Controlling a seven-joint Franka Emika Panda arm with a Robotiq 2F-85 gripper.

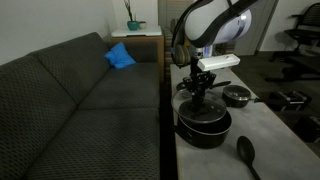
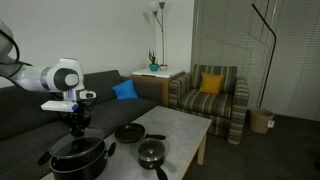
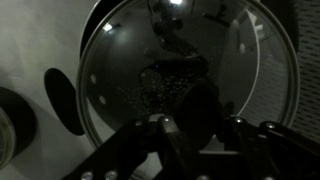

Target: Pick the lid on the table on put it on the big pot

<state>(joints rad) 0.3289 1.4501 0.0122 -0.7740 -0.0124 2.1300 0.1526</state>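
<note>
The round glass lid with its metal rim fills the wrist view. It hangs level over the big black pot, above its rim. My gripper points straight down, and its two fingers are closed around the lid's dark centre knob. In both exterior views the gripper stands over the pot at the near end of the light grey table. The lid is held above the pot, off to one side, with the pot's opening showing.
A black spoon lies on the table beside the pot. Two smaller black pans sit further along the table. A dark sofa with a blue cushion runs along one side. A striped armchair stands beyond the table.
</note>
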